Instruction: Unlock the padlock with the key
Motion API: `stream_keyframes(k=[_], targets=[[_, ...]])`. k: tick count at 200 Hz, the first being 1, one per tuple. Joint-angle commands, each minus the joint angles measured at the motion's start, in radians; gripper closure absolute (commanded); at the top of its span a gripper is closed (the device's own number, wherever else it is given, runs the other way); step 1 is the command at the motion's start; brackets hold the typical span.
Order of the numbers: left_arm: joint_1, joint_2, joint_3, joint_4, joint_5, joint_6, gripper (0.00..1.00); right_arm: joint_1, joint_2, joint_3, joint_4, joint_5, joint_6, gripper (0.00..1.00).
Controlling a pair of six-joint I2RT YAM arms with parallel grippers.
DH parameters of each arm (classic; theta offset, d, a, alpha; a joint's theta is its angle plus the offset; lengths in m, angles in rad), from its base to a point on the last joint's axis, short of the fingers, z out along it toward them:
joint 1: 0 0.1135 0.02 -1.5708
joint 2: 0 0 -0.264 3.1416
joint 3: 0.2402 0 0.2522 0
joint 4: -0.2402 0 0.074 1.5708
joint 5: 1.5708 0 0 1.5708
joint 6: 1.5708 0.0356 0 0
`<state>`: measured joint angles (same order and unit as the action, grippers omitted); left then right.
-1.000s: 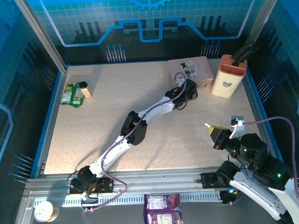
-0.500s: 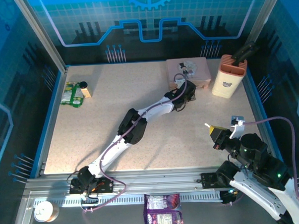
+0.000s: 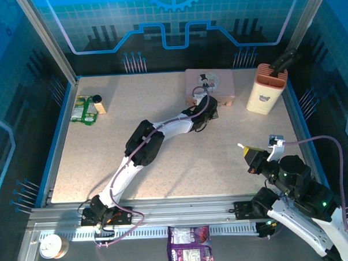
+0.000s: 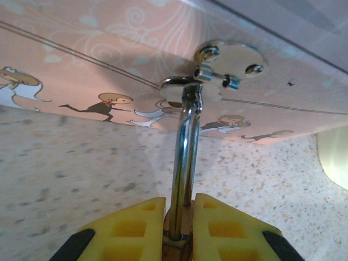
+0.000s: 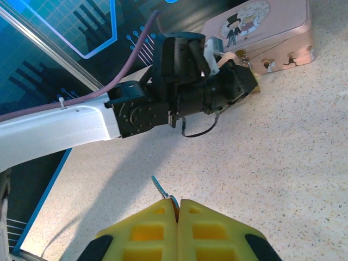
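Note:
The padlock (image 4: 185,155) hangs by its thin silvery shackle from the round hasp of the pink tin (image 4: 81,65). My left gripper (image 4: 179,204) is shut on the padlock's brass body, its yellow fingers (image 4: 130,223) on either side. From above, the left gripper (image 3: 211,104) sits against the front of the pink tin (image 3: 209,82). My right gripper (image 5: 178,204) hangs above the table at the right and is shut on the key (image 5: 161,190). The key's slim blade pokes out up and to the left. The top view shows the right gripper (image 3: 247,150) well away from the tin.
A beige holder (image 3: 266,90) with a dark handle stands right of the tin. A green packet (image 3: 83,109) and a small brown block (image 3: 98,104) lie at the far left. A purple packet (image 3: 189,245) and a cup (image 3: 52,245) sit below the table's near rail.
My left gripper has closed on the padlock and drawn leftward, and the pink tin has slid left with it. The right arm has stayed still with the key.

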<state>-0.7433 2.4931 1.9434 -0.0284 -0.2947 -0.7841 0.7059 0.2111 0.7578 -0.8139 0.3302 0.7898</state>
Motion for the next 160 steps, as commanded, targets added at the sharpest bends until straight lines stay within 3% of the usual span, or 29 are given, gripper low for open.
stream_keyframes(k=[1, 88, 160], targets=[[0.046, -0.107, -0.13, 0.049, -0.045, -0.009, 0.91, -0.009, 0.023, -0.008, 0.028, -0.016, 0.02, 1.0], [0.136, -0.347, -0.571, 0.225, 0.011, -0.007, 0.92, -0.009, 0.108, -0.032, 0.119, -0.076, 0.038, 1.0], [0.145, -0.55, -0.855, 0.285, 0.069, -0.028, 0.92, -0.009, 0.141, -0.072, 0.157, -0.095, 0.068, 1.0]])
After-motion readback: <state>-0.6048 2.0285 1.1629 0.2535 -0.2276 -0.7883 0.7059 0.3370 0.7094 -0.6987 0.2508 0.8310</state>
